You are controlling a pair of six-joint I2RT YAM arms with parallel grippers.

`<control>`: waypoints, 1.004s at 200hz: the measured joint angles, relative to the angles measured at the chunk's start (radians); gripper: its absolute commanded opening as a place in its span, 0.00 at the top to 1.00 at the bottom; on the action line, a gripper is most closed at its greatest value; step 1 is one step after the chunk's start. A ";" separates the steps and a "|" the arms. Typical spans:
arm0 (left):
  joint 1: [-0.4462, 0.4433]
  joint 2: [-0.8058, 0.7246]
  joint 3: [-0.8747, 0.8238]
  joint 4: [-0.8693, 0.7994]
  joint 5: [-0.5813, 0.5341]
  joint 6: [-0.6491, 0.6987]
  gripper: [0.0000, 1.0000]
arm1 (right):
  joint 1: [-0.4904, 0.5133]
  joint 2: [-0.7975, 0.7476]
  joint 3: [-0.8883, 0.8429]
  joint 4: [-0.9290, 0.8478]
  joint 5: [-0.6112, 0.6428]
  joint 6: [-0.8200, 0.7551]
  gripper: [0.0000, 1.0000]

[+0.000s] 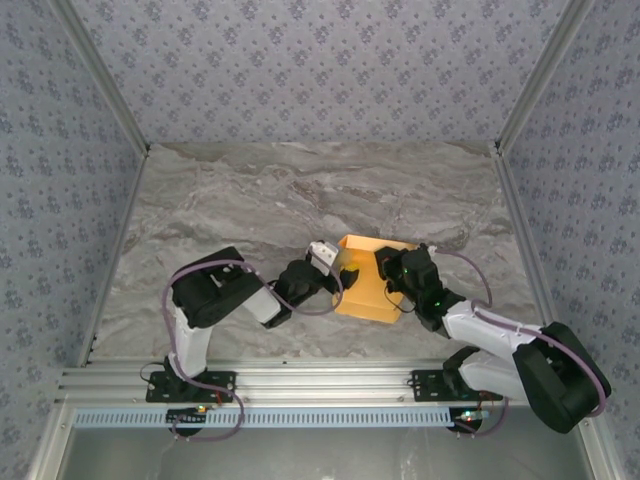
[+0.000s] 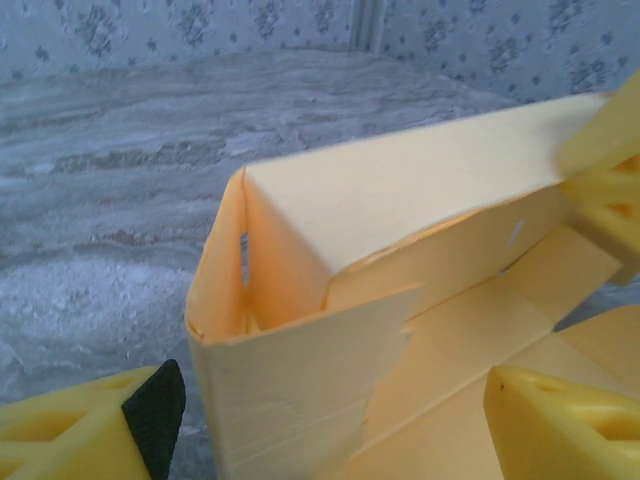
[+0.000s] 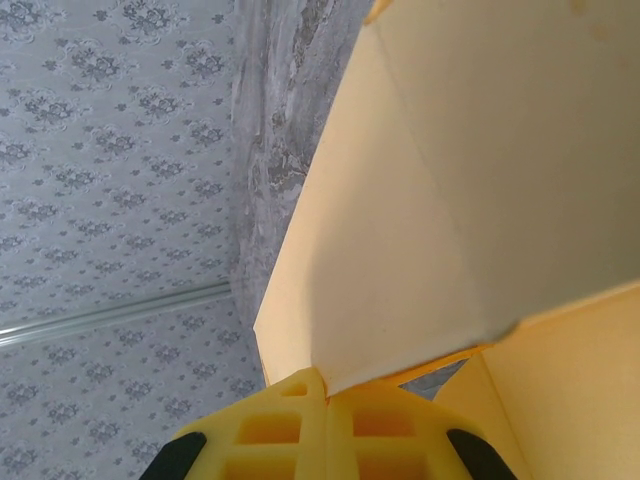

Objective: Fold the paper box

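Flanking one paper box (image 1: 370, 290), two hands (image 1: 345, 273) (image 1: 390, 268)

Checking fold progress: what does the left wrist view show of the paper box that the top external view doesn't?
Left wrist: the paper box close up, with a raised corner, one wall folded over and a notched flap across it. Top external: the left gripper and right gripper at its opposite sides on the marble table. Both: yellow-orange card, partly folded.

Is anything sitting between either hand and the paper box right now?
Nothing visible does. The right hand is shut on a wall of the paper box, and the left hand is open with the box's raised corner between its fingers.
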 measured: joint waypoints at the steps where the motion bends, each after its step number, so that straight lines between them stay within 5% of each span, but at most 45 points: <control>1: 0.000 -0.004 -0.002 0.000 0.001 0.002 0.19 | 0.000 0.000 0.000 0.000 0.000 0.000 1.00; 62: 0.043 -0.099 -0.089 -0.032 0.025 0.103 0.20 | -0.029 -0.018 0.000 -0.021 -0.030 -0.004 1.00; 124: 0.060 -0.023 -0.016 -0.030 0.069 0.185 0.38 | -0.029 -0.018 0.000 -0.037 -0.042 -0.019 1.00; 201: 0.055 0.054 0.056 -0.005 0.105 0.133 0.57 | -0.026 -0.018 0.000 -0.042 -0.040 -0.019 1.00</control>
